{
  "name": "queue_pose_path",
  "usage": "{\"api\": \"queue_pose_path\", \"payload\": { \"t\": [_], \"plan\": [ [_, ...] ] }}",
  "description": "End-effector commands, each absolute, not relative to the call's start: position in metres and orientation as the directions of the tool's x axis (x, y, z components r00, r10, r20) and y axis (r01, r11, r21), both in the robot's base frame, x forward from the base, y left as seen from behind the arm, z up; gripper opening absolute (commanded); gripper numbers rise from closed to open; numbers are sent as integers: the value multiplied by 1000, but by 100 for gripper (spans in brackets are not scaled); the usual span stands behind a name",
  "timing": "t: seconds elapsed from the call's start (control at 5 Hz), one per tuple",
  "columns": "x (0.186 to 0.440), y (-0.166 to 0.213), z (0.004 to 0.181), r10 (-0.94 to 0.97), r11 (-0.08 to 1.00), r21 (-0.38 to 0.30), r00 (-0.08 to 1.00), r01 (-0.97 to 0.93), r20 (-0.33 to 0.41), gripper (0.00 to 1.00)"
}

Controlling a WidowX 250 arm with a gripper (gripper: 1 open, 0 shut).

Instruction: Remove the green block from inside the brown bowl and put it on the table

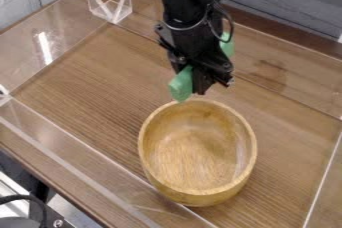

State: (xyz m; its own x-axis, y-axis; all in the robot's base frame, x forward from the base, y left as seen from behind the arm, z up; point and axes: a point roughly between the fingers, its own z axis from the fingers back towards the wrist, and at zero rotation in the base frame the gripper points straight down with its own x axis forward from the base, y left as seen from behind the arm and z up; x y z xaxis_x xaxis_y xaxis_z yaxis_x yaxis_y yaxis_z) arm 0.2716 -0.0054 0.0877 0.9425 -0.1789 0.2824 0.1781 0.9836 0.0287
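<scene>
Camera view: black claw at upper centre, clenched on the green block, block hanging tilted just above the far rim of the brown bowl. Bowl sits lower centre on wood-grain worktop.

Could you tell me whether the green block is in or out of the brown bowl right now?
Out. The gripper holds the green block in the air over the far rim of the brown bowl, whose inside is empty.
</scene>
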Motion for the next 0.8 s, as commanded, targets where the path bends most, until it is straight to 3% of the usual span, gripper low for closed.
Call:
{"api": "queue_pose_path", "payload": {
  "t": [0.0,0.6],
  "plan": [
    [286,0,100,-176,984,50,924,169,341,0],
    [290,3,98,-171,985,71,920,156,352,0]
  ]
}}
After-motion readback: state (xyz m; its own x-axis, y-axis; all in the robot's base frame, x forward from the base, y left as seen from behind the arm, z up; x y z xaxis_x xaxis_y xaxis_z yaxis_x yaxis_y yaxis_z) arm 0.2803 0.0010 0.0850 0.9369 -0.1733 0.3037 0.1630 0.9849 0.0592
